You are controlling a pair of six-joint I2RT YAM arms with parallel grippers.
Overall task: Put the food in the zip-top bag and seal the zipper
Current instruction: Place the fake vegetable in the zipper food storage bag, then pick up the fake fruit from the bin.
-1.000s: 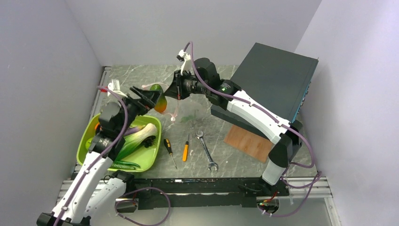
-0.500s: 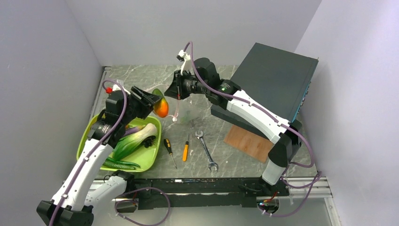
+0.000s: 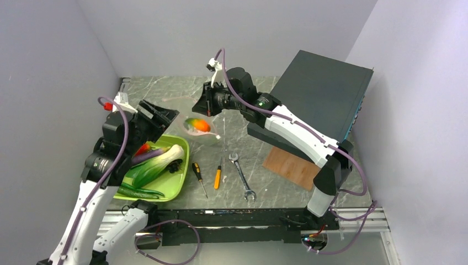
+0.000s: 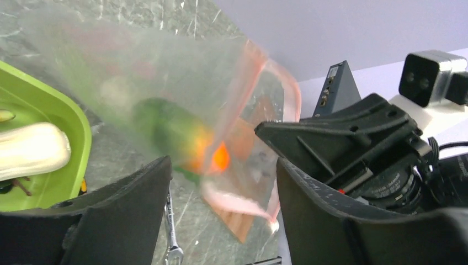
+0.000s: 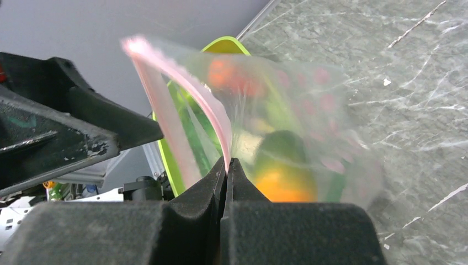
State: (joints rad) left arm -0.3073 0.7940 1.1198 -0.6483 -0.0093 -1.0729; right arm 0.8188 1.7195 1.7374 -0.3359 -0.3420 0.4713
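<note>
Judging from the orange-and-green toy fruit point(image 3: 197, 125) seen inside the thin clear zip-top bag point(image 5: 309, 110), which is held off the grey marbled table point(image 3: 165, 91) just beyond the lime-green plastic tray point(image 3: 182, 185), filling is under way and sealing is not yet due. The bag is pinched at its pinkish zipper strip point(image 5: 187, 88) by the right gripper point(image 5: 226, 165), while the left gripper point(image 4: 221, 160) is spread and empty near the tray's far rim, so a reach down for the white-and-green toy vegetable point(image 3: 157, 163) is likely called for. The mouth is held at one edge only, the tray rim lies close, and room for moving is seen beyond the bag.
</note>
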